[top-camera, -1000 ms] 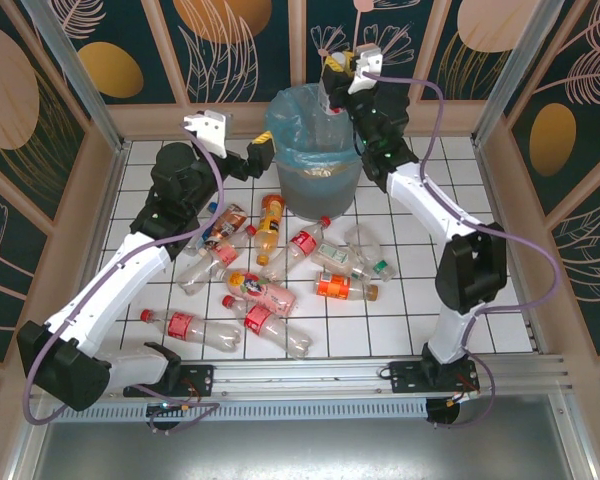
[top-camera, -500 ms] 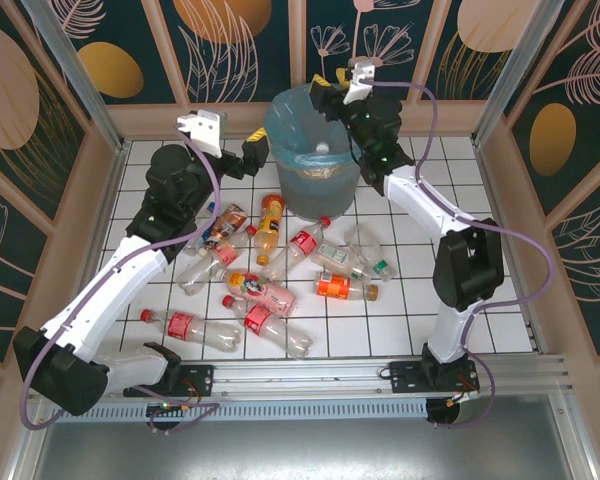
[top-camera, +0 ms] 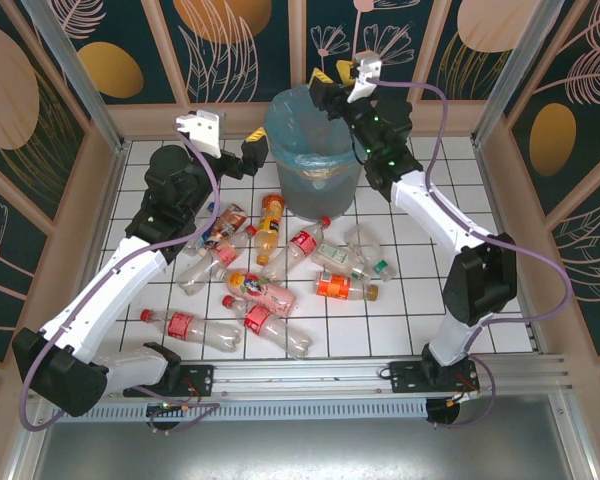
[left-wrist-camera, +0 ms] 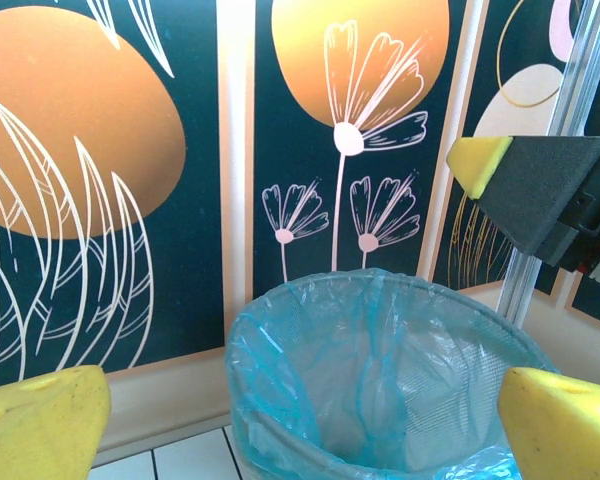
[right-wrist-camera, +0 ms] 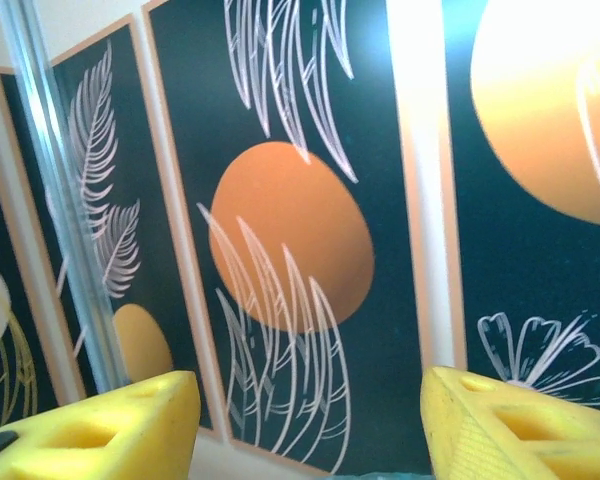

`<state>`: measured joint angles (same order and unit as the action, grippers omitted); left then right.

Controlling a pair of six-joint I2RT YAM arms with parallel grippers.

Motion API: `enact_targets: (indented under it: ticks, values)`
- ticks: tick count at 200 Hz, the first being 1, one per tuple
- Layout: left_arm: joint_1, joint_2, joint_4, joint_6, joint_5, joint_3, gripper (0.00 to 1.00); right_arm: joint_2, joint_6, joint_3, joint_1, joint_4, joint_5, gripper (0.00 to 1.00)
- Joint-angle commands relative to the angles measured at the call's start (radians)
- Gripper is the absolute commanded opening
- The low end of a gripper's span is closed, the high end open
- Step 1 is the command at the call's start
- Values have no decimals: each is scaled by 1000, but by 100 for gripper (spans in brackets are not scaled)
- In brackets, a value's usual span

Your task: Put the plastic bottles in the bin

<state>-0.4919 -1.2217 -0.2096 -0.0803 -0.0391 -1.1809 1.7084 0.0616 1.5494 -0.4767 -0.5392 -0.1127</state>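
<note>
The right fingers (top-camera: 326,92) (right-wrist-camera: 510,420) are no longer carrying the clear bottle seen a second ago. They are standing apart and empty at the bin's far rim. The left fingers (top-camera: 256,152) (left-wrist-camera: 40,420) are gaping wide, gripping nothing, and facing the bin from its left side. About a dozen plastic bottles (top-camera: 263,294) are lying scattered on the white tiled surface (top-camera: 420,300) in front of the bin.
</note>
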Motion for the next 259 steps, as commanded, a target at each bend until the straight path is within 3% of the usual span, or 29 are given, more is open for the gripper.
enact_targets:
  ticks: [1, 36, 93, 128, 148, 167, 181, 210, 239, 259]
  values:
    - [1, 19, -37, 24, -5, 2, 99, -68, -11, 30, -21, 104, -55, 60]
    - [1, 15, -29, 30, 14, -2, 99, -211, -40, -71, -31, 260, -122, 60]
    - [-1, -67, 9, 60, 147, -33, 99, -485, 33, -376, -8, 500, -36, 55]
    - [-73, -96, 77, 212, 164, -53, 98, -613, -23, -552, -10, 580, -104, 53]
    - [-133, -105, 172, 324, 188, -57, 98, -635, -33, -558, -22, 696, -123, 53]
    - [-143, -88, 276, 341, 258, -43, 96, -624, -40, -529, -63, 821, -113, 52]
    - [-145, -58, 312, 287, 247, -3, 94, -598, -40, -491, -119, 910, -106, 51]
    - [-143, 38, 371, 40, 65, 83, 93, -506, -13, -390, -226, 1040, -107, 45]
    - [-138, 104, 529, -269, -246, 154, 99, -398, -5, -327, -298, 1033, -183, 44]
    - [-107, 121, 579, -371, -285, 202, 99, -308, -72, -274, -361, 1014, -158, 44]
